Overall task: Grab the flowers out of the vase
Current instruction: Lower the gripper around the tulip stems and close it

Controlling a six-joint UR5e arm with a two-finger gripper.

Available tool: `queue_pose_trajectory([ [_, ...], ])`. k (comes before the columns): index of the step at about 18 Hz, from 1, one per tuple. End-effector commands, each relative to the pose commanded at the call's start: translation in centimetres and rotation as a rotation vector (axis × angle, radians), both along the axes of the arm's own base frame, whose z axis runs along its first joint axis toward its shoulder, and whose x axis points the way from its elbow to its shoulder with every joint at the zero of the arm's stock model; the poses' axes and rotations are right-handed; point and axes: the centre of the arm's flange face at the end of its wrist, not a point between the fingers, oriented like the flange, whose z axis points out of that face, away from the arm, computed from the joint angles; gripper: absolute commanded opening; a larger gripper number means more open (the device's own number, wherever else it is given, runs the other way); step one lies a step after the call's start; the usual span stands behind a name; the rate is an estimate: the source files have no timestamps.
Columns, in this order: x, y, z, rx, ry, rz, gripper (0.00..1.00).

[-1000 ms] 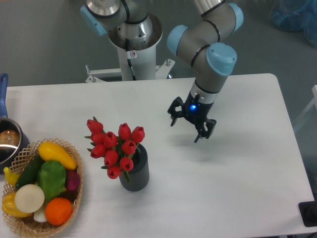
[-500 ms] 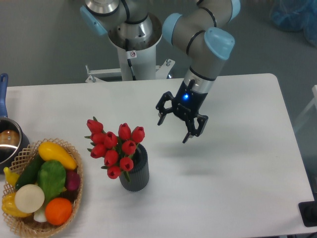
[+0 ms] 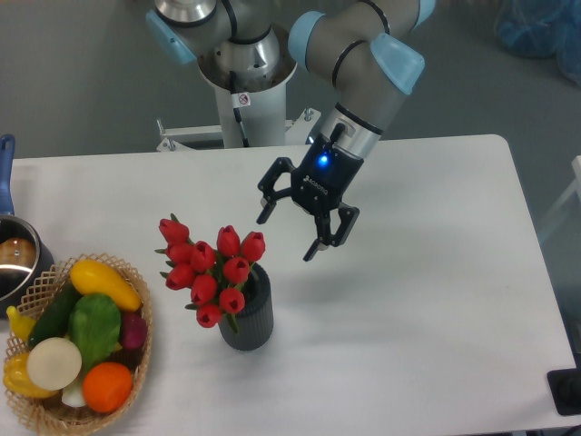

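Flowers (image 3: 211, 272) sat in the vase (image 3: 248, 315), toward the table's (image 3: 436, 300) front edge and left of its middle. At the front-left corner a wicker basket (image 3: 54, 409) held vegetables, well apart from the vase; behind it, at the left edge, a steel pot (image 3: 15, 259) with a blue handle was cut off by the frame. Nothing lay between the blooms and the gripper (image 3: 289, 229), which hung above and to the right of the bunch, near it but not touching, fingers spread wide and empty, a blue light showing on its body. The vase stood upright, dark grey and ribbed, mouth up. The bunch leaned out of that mouth toward the left edge, spilling wider than the vase itself, its long axis running from the rim up and leftward. Red tulip buds, tightly closed, about ten of them, with bits of green leaf poking between; the stems were hidden inside.
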Motion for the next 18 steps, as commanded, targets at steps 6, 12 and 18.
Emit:
queue_pose_trajectory([
  [6,0.3,1.3,-0.6,0.038,-0.016,-0.030,1.00],
  [12,1.2,3.1,-2.5,0.026,-0.040,-0.067,1.00],
  [18,1.2,4.3,-2.5,0.030,-0.037,-0.083,1.00],
])
